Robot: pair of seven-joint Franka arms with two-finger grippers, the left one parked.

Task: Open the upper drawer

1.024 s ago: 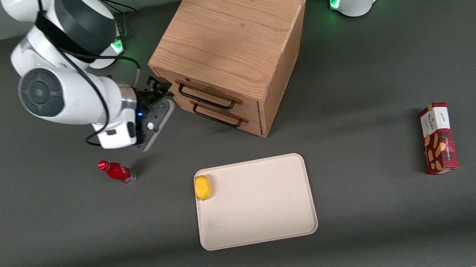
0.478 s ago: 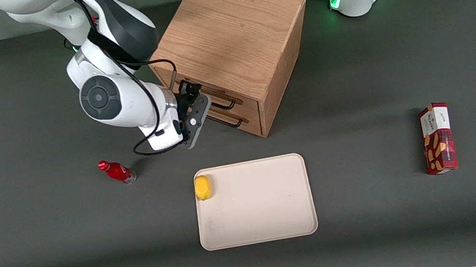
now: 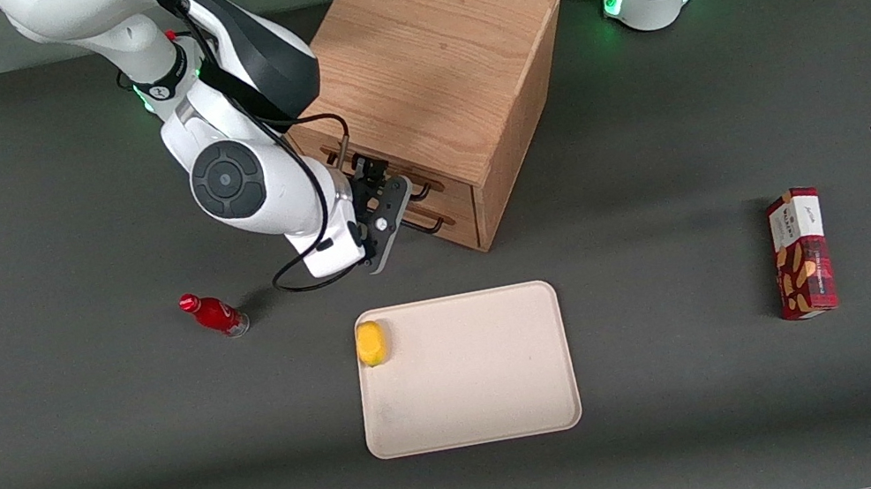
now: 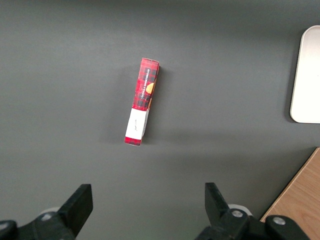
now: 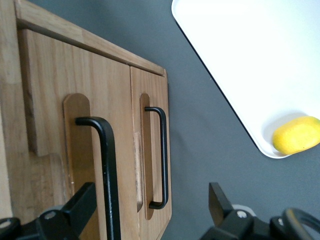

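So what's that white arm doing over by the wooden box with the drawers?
The arm has brought its tool up in front of the wooden cabinet, fingers open, lined up with the black handle of the upper drawer. It hasn't gripped the handle, and both drawers look shut. Nearer the front camera, a tray holds a yellow fruit, with a red bottle lying beside the arm.

The working arm (image 3: 230, 92) has glossy white rounded shells, a wide black band at one joint and a round grey cap with a dark centre. Thin black cables loop along its wrist. A green light glows at its base. The hand (image 3: 383, 191) is black with a grey flat plate bearing small screws.
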